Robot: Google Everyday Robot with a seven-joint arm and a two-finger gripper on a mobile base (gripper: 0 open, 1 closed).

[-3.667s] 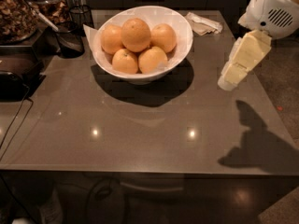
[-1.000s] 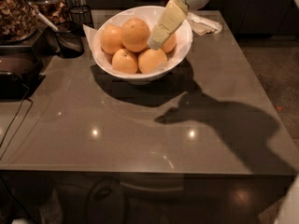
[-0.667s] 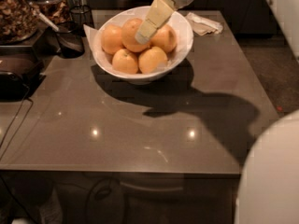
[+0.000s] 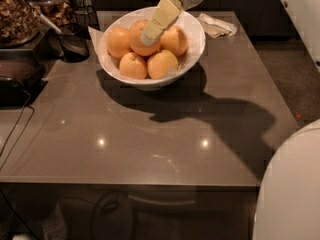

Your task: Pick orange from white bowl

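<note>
A large glossy white bowl stands at the back of the grey table and holds several oranges. The deepest orange one sits on top in the middle of the pile. My gripper reaches down from the upper right, its pale yellow fingers lying over the top orange's right side. A paler orange lies just right of the gripper, and two more sit at the front.
Dark wire-mesh cups and jars of dried goods stand at the back left. A crumpled napkin lies behind the bowl to the right. My white arm body fills the lower right corner. Cables hang at the left edge.
My gripper has swung from the table's right side over to the bowl and moved left over the top orange. The oranges and bowl have not moved.
</note>
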